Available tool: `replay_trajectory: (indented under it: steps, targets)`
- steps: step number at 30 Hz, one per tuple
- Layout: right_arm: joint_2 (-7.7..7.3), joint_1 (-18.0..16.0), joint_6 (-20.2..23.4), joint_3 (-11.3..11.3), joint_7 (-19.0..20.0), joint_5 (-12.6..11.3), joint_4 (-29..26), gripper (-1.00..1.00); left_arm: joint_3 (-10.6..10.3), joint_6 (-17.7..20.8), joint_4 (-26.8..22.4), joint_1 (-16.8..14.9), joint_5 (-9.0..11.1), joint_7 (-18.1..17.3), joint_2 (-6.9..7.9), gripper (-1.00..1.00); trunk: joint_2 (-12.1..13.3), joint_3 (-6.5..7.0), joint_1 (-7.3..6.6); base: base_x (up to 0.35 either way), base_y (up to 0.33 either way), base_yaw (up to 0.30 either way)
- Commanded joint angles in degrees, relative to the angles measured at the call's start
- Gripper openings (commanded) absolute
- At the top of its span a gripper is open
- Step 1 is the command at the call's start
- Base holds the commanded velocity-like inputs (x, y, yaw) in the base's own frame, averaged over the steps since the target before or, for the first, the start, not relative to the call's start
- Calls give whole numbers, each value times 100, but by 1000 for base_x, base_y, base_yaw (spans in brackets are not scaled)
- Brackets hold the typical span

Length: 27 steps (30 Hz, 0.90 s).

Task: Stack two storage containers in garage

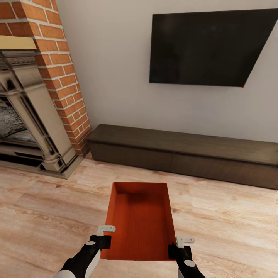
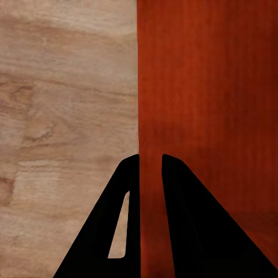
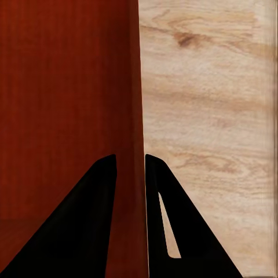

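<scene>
The setting was the living room of a home. A red brick fireplace (image 1: 58,73) with a carved stone surround and a pale mantel stood at the far left. On the plain off-white far wall (image 1: 112,58) hung a flat black TV (image 1: 210,48), and below it a long, low, dark wooden media cabinet (image 1: 181,152) ran along the base of the wall toward the right. Light wood plank flooring (image 1: 50,204) covered the near ground, its grain also visible in both wrist views.

Cut off by the frame: brick fireplace (image 1: 42,88) at left, black TV (image 1: 212,46) and low cabinet (image 1: 185,154) at right.
</scene>
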Motion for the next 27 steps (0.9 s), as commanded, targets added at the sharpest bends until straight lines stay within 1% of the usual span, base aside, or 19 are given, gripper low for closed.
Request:
replay_trajectory:
  steps: [1,27]
  targets:
    - [11,-1,156,9,10,13,110,-100,-63,33,-30,-3,10,24,-74,-100,40,15,-23,0,0,-176]
    - [2,-1,156,15,10,13,108,-100,-63,33,-22,-3,10,28,-74,-100,1082,482,-594,0,0,-165]
